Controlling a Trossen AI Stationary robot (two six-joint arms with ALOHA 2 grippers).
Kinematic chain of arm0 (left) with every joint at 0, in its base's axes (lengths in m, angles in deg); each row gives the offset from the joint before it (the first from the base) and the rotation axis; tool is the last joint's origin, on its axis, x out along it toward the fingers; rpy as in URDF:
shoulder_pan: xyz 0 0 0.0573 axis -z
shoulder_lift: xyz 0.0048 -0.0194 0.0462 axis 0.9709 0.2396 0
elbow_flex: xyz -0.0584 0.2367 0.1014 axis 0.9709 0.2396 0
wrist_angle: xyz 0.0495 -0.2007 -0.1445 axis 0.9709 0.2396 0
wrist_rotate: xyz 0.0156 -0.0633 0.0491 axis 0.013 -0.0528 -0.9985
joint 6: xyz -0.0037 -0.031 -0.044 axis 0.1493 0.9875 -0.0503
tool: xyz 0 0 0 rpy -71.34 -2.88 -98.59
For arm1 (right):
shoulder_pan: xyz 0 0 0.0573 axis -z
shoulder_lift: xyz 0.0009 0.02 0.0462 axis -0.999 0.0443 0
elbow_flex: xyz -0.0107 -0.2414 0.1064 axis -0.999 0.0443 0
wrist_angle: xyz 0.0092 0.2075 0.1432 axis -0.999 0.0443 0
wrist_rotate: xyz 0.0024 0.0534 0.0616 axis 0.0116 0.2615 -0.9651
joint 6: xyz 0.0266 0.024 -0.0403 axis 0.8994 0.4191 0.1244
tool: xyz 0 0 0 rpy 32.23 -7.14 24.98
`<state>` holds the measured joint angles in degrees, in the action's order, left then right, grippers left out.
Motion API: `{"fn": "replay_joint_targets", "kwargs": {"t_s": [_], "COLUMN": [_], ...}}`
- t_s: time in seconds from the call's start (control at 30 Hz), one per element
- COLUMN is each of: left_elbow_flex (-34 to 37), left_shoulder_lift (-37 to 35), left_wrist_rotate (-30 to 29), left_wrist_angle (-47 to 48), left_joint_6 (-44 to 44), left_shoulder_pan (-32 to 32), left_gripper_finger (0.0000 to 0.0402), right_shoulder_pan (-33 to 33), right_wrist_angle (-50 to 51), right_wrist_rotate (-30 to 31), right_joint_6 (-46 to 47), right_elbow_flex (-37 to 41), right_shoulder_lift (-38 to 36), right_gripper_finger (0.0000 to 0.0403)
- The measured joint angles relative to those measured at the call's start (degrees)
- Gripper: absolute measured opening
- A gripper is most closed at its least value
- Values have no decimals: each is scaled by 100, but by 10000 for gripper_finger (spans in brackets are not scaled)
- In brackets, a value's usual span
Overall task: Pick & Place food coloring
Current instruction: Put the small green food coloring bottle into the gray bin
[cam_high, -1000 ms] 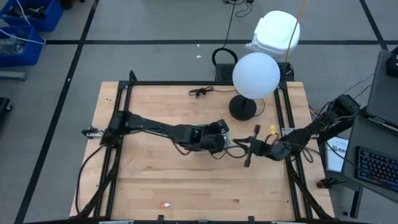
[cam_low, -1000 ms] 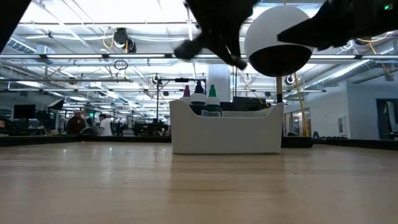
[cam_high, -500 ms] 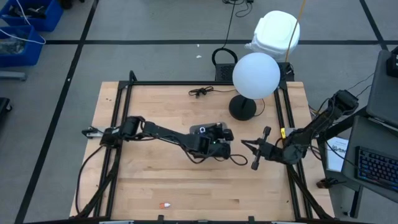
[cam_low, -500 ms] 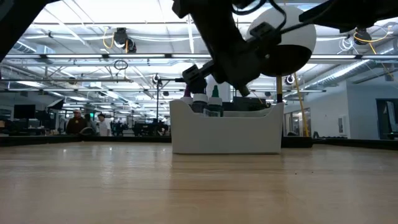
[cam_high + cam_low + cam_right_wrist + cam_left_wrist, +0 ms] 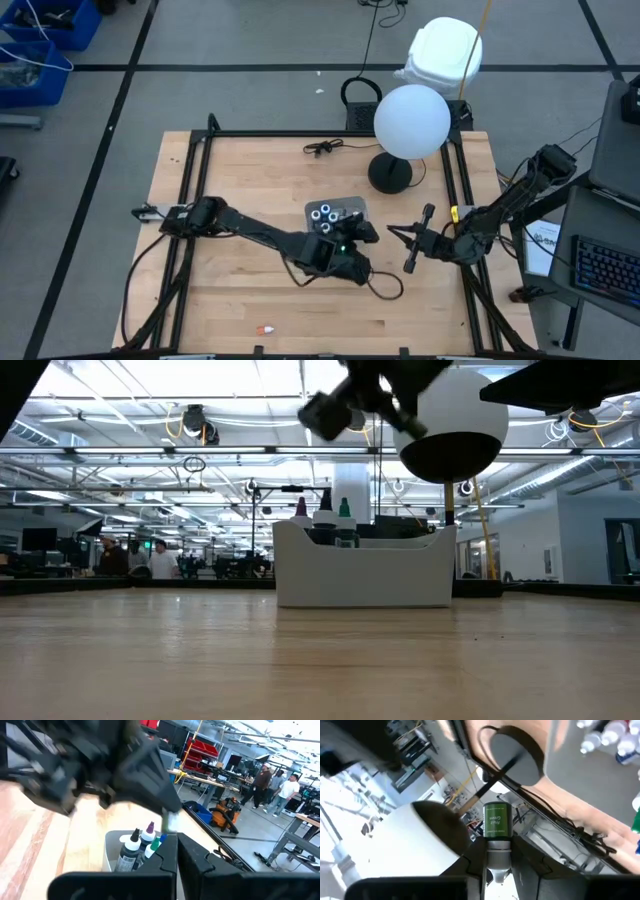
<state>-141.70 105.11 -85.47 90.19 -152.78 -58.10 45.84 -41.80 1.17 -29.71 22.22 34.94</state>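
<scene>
A grey tray (image 5: pixel 353 207) near the table's middle holds several food coloring bottles (image 5: pixel 322 213) standing upright, also seen in the low view (image 5: pixel 322 520) and the right wrist view (image 5: pixel 136 847). My left gripper (image 5: pixel 360 234) hangs just on the near side of the tray, shut on one green-labelled food coloring bottle (image 5: pixel 497 821). My right gripper (image 5: pixel 411 247) is shut and empty, right of the tray near the right rail. My left gripper pinches the green bottle at its pale cap end (image 5: pixel 498 856) between the two fingers. The labelled body sticks out past the fingertips, along the line of the fingers. The bottle is lifted clear of the tray and the table.
A lamp with a white globe (image 5: pixel 411 120) and a black round base (image 5: pixel 390 175) stands at the far right. A black cord (image 5: pixel 322 148) lies near the far edge. A small orange-and-white bit (image 5: pixel 265 328) lies near the front edge. Black frame rails (image 5: pixel 192 170) run along both sides.
My left gripper has come from over the tray toward the table's near edge, turning as it went, with the green bottle held and clear of the tray. My right gripper has drawn back a little toward the table's right edge.
</scene>
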Motion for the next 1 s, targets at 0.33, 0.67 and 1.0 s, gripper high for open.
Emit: {"fn": "replay_joint_targets", "kwargs": {"t_s": [0.33, 0.67, 1.0], "left_elbow_flex": [-109, -109, -109], "left_shoulder_lift": [-2, -560, -918], "left_wrist_rotate": [-381, 1398, 3024], "left_wrist_angle": [6, 163, 444], "left_joint_6": [941, 3186, 4919], "left_shoulder_pan": [311, 288, 76], "left_gripper_finger": [64, 64, 64], "right_shoulder_pan": [72, 138, 147], "right_wrist_angle": [-313, -2018, -3093], "right_wrist_rotate": [-69, -303, -293], "right_joint_6": [-360, -2674, -3837], "right_elbow_flex": [0, 2, 3], "right_shoulder_lift": [470, 1339, 1785], "right_gripper_finger": [62, 187, 181]}}
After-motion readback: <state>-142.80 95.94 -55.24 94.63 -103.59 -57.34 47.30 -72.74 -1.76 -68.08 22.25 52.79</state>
